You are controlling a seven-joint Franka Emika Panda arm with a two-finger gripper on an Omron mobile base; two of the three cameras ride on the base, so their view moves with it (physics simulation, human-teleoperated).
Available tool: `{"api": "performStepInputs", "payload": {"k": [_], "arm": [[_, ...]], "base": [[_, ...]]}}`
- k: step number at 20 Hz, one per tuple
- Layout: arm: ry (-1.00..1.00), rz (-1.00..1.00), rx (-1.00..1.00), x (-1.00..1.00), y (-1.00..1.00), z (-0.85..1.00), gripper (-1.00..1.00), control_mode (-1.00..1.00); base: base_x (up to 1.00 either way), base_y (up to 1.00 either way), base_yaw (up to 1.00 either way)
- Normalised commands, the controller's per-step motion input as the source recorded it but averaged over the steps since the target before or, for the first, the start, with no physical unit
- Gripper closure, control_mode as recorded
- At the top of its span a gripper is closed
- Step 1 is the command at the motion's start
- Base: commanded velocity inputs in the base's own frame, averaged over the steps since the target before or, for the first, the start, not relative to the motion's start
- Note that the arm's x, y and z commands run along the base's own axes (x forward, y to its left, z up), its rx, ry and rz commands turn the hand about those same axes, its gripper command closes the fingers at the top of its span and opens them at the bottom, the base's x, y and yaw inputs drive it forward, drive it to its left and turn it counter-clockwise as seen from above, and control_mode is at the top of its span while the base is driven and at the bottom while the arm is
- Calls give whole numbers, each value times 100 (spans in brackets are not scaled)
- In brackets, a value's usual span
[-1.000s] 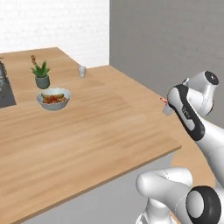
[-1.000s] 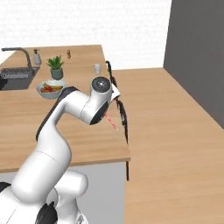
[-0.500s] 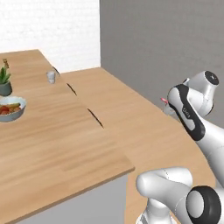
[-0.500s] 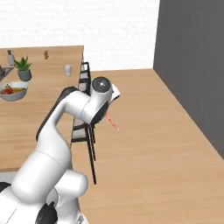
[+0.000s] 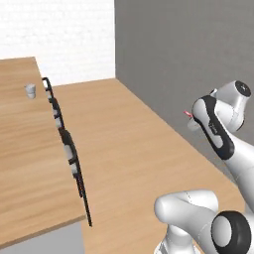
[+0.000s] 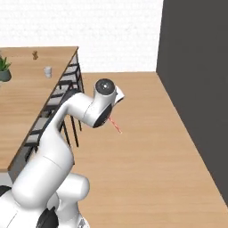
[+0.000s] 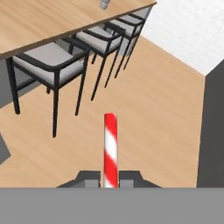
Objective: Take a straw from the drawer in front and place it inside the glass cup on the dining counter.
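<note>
My gripper (image 7: 110,178) is shut on the straw (image 7: 110,146), a thin red one with white stripes that sticks straight out between the two fingertips. From the right base view the straw (image 6: 115,125) slants down from the hand over the wooden floor. Its red tip (image 5: 188,114) peeks out beside the wrist in the left base view. The glass cup (image 5: 31,90) stands far off on the dining counter (image 5: 25,149), near its right edge. It is also small and pale in the right base view (image 6: 47,71). The drawer is out of view.
Several dark-framed chairs with grey seats (image 7: 52,59) line the counter's right side (image 6: 58,100). A potted plant (image 6: 4,69) stands on the counter left of the cup. A dark grey wall (image 6: 196,89) bounds the right, with open wood floor (image 6: 147,156) between.
The whole picture has shifted as the base moved: the counter slid left and the bowl left the views. The arm's pose and its grip on the straw stay the same.
</note>
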Motion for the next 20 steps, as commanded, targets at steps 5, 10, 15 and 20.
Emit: {"api": "performStepInputs", "payload": {"k": [5,10,15,20], "arm": [[0,0,0,0,0,0,100,100],[0,0,0,0,0,0,100,100],[0,0,0,0,0,0,100,100],[0,0,0,0,0,0,100,100]], "base": [[59,-85,35],[67,-73,41],[76,-64,45],[80,-54,51]]}}
